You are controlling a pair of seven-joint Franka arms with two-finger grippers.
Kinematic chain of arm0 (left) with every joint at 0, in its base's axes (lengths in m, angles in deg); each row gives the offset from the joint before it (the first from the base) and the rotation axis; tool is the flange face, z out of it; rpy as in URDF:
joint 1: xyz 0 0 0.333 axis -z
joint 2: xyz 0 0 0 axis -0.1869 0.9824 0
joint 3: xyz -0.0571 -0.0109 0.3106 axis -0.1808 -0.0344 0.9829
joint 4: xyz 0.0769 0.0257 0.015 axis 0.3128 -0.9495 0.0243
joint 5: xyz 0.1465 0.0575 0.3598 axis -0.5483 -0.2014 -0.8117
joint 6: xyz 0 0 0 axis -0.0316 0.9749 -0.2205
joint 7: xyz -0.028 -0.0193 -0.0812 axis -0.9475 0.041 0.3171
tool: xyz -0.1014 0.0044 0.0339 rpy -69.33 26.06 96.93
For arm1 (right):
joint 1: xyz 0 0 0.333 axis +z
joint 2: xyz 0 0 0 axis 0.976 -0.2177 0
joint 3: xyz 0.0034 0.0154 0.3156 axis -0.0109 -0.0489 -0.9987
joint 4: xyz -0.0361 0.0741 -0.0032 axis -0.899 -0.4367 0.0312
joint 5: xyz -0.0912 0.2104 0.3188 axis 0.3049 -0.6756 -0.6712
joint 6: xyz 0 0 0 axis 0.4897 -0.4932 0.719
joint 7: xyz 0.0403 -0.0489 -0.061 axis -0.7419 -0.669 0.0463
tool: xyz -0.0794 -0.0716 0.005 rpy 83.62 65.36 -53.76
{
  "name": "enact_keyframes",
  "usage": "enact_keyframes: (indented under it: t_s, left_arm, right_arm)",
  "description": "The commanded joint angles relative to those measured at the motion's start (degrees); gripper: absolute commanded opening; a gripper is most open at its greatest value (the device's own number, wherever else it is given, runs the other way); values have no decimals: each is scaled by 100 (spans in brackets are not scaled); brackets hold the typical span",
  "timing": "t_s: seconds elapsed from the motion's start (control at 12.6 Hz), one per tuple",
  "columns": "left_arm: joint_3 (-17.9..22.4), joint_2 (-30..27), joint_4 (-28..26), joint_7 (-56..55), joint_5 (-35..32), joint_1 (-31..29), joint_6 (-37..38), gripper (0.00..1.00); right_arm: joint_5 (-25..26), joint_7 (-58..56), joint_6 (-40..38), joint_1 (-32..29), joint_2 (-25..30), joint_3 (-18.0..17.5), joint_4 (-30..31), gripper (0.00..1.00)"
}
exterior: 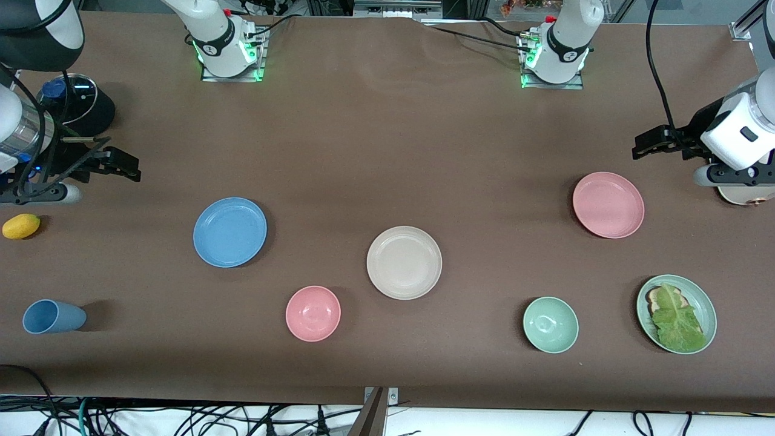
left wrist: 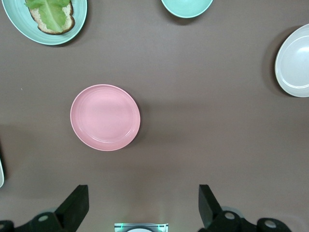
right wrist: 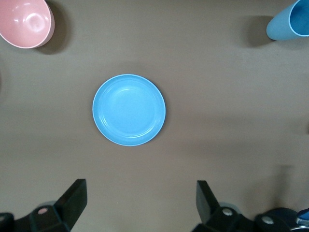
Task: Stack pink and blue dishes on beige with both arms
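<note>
Judging by looks, pink plate (left wrist: 105,117) and blue plate (right wrist: 129,109) are light, stiff, slick; grip rims at six o'clock; left hand (left wrist: 141,205) and right hand (right wrist: 140,203) hang released.

Bench (exterior: 387,139) is covered in a matt brown sheet, cloth- or paper-like, with faint creases. Pink plate (exterior: 608,204), blue plate (exterior: 229,232) and beige plate (exterior: 404,262) are finished matt and smooth, plastic-looking, with soft concentric rings seen in the wrist views; the pink bowl (exterior: 313,313) and green bowl (exterior: 550,324) show a slightly glossier sheen. Arm shells are seen as glossy white plastic, and the left claw (left wrist: 142,205) and right claw (right wrist: 141,203) fingers as matt black plastic.
</note>
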State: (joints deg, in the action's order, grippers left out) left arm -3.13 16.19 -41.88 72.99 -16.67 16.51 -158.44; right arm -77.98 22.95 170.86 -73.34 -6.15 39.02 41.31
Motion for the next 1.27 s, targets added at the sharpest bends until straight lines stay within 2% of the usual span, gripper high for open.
enact_keyframes:
  t_s: [0.0, 0.4, 0.56, 0.95, 1.19]
  left_arm:
    - [-6, 284, 171, 48, 57, -47, 97, 100]
    - [-6, 662, 162, 4, 92, -38, 53, 100]
    - [-24, 1083, 180, -22, 39, 32, -200, 100]
    - [-24, 1480, -30, 136, 336, -345, -438, 100]
    - [151, 1341, -530, 1503, 539, -547, -859, 100]
  right_arm:
    - [-8, 25, 64, -48, 85, -67, 48, 100]
    - [-16, 25, 73, -48, 85, -76, 57, 100]
    - [-16, 25, 73, -48, 94, -67, 57, 100]
    - [-16, 25, 73, -48, 85, -67, 57, 100]
    - [-16, 25, 73, -48, 85, -67, 57, 100]
